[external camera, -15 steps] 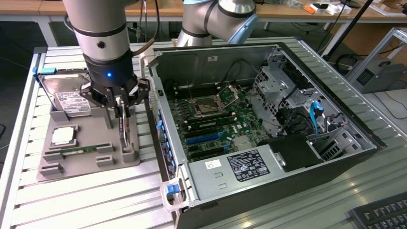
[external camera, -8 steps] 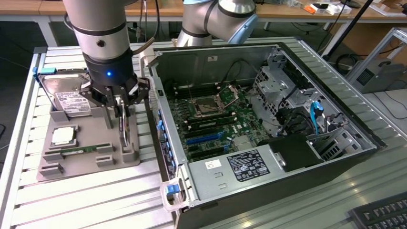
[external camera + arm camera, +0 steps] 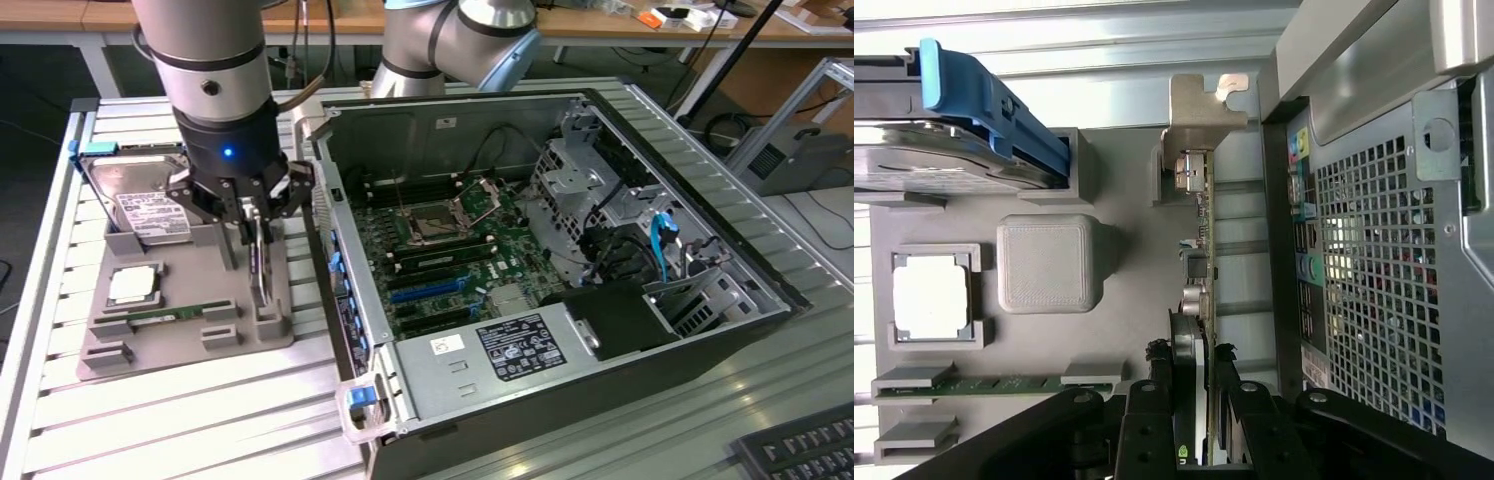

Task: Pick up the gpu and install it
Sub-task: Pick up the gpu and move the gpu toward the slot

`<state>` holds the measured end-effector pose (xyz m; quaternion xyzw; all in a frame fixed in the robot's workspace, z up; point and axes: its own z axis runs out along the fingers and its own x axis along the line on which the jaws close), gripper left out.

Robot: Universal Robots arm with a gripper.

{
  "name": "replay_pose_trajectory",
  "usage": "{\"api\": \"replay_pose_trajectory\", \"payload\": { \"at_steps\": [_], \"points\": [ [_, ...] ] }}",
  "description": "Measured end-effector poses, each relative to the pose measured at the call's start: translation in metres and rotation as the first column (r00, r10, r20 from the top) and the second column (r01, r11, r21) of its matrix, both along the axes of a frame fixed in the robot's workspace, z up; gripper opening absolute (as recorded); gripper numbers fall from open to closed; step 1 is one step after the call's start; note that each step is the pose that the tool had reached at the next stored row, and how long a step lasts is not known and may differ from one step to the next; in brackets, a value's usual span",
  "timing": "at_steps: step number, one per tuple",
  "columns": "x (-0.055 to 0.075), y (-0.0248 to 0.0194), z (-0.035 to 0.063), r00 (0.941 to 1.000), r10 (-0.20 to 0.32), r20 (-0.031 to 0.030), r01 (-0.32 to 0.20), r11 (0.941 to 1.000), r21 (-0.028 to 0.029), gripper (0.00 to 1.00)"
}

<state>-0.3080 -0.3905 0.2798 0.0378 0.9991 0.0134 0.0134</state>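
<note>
The gpu [image 3: 264,288] is a thin dark card held on edge just above the grey holder tray [image 3: 174,345], beside the open computer case [image 3: 747,300]. My gripper [image 3: 254,255] reaches straight down over it. In the wrist view the card [image 3: 1199,235] runs away from me to its silvery end bracket [image 3: 1206,105], and my gripper [image 3: 1191,352] has one finger pressed against each face of the card, shut on it. The card's lower edge is clear of the tray's slots.
The tray holds a hard drive [image 3: 147,205] with a blue handle [image 3: 994,105], a processor [image 3: 134,285] and a green memory stick [image 3: 167,317]. Inside the case lies the motherboard [image 3: 441,255] with blue card slots [image 3: 427,290]. The case's perforated back wall [image 3: 1384,260] stands close beside the card.
</note>
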Motion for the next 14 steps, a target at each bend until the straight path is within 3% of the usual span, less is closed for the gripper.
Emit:
{"api": "replay_pose_trajectory", "payload": {
  "at_steps": [14],
  "points": [
    [0.0000,0.0000,0.0045,1.0000,0.000,0.0000,0.000,1.0000,0.0000,0.27]
  ]
}}
